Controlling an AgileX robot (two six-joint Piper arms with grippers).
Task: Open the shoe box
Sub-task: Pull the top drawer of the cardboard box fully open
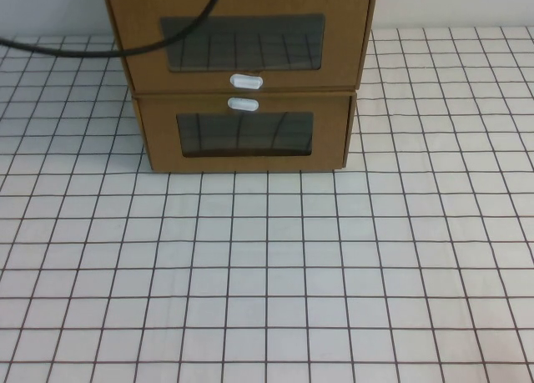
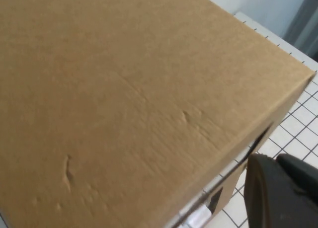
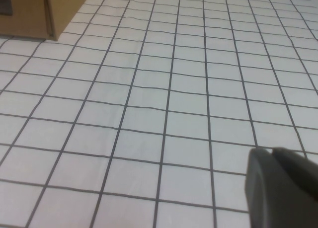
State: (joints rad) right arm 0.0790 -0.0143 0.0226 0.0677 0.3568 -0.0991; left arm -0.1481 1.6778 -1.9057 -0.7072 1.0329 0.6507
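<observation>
Two brown cardboard shoe boxes stand stacked at the back of the table, the upper box (image 1: 242,37) on the lower box (image 1: 246,133). Each front has a dark window and a small white handle: the upper handle (image 1: 246,82) and the lower handle (image 1: 243,104). Both fronts look closed. My left gripper (image 2: 276,158) hovers shut just above the upper box's top (image 2: 124,99), near its front edge, holding nothing. The upper handle (image 2: 198,215) peeks out below that edge. My right gripper (image 3: 272,151) is shut and empty over the bare gridded table (image 3: 164,99). Neither gripper shows in the high view.
A black cable (image 1: 125,49) hangs across the upper box's left front corner. A corner of the lower box (image 3: 35,14) lies far off from the right gripper. White gridded tabletop (image 1: 267,274) stretches in front of and to the right of the boxes.
</observation>
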